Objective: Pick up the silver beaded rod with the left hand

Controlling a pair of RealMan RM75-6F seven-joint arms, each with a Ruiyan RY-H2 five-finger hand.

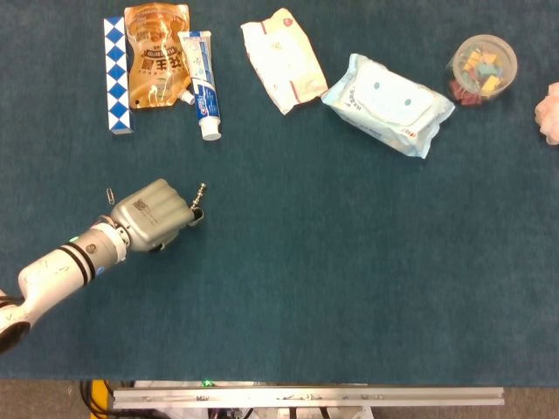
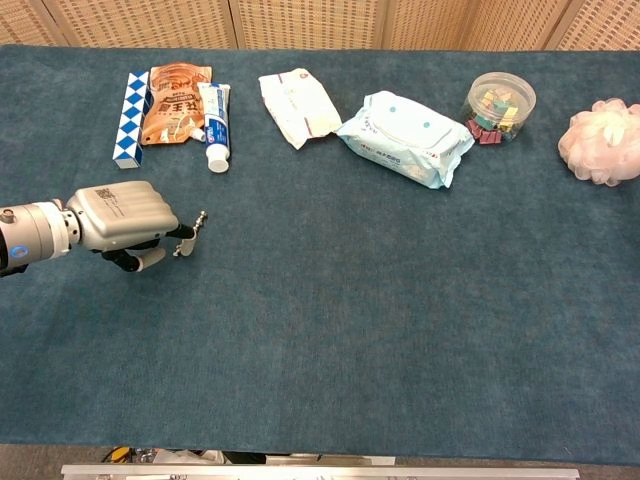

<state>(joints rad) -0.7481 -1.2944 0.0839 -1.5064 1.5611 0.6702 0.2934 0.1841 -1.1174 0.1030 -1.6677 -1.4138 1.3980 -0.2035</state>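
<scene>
Left hand (image 1: 155, 215) with a finger over silver beaded rod (image 1: 198, 194), near the left side of the blue table (image 1: 349, 262), rod's tip poking out toward the toothpaste tube (image 1: 200, 85).

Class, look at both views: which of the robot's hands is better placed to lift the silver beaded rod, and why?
The left. The left hand already has its fingertips at the silver beaded rod, the rod's upper end poking out beyond them. The right hand shows in neither view.

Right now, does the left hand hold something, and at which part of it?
No. The left hand has a finger over the silver beaded rod near its lower end; the upper end sticks out past the fingers.
</scene>
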